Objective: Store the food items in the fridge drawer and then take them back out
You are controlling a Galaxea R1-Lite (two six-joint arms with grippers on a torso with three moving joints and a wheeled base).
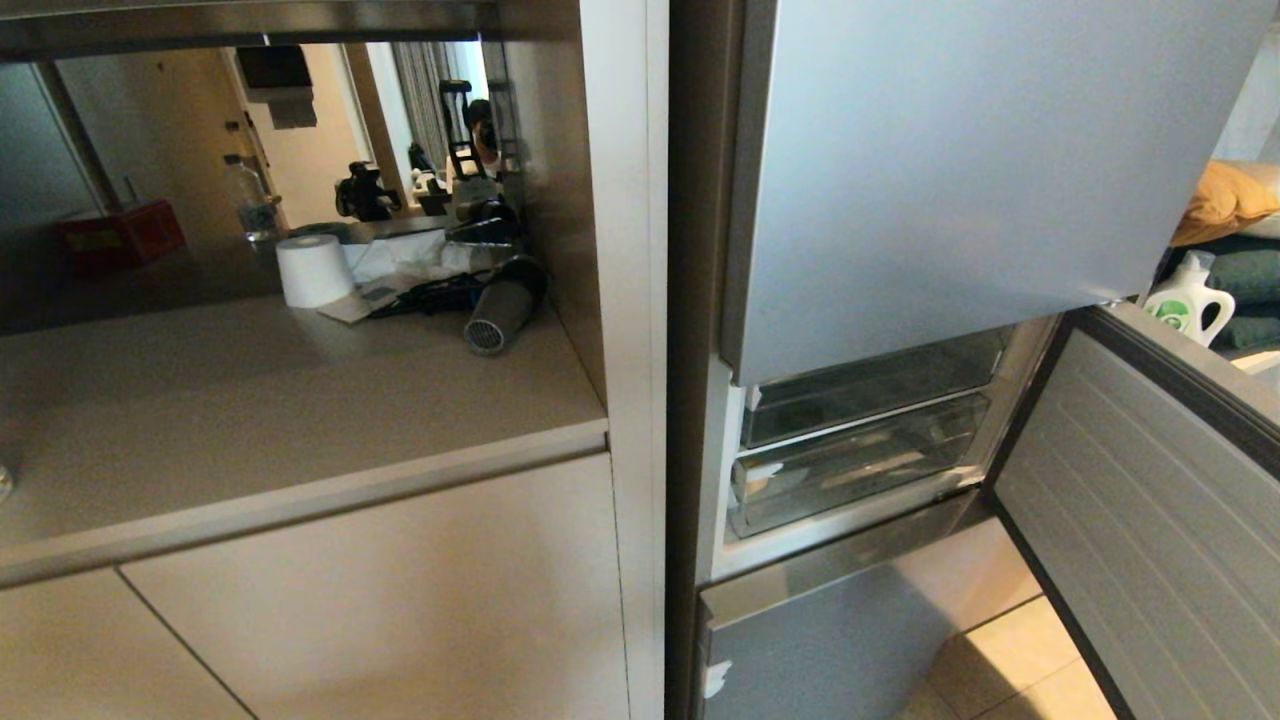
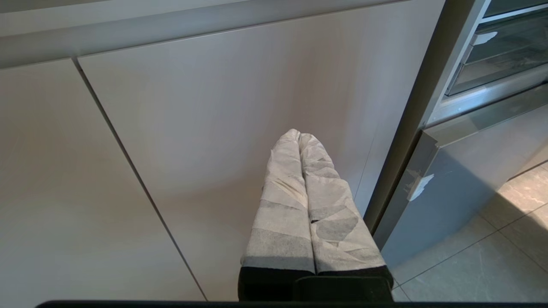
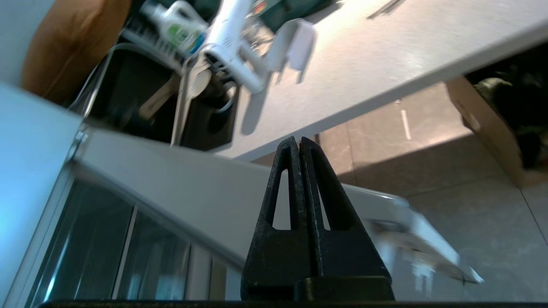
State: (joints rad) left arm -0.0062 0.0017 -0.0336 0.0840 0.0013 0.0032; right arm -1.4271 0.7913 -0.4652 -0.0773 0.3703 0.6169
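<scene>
The food items are out of view in every picture. The fridge drawer's silver-grey front panel stands swung out to the right, ribbed inner side showing. Behind it lie clear glass compartments, with no food visible in them. Neither gripper shows in the head view. My right gripper is shut and holds nothing, its black fingers pressed together just off the panel's pale edge, with glass panels beside it. My left gripper, wrapped in white, is shut and empty, facing a beige cabinet door left of the fridge.
A white paper roll and a grey-black hair dryer lie on the beige counter. The tall upper door is closed, as is the lowest panel. A white detergent bottle stands beyond the open panel.
</scene>
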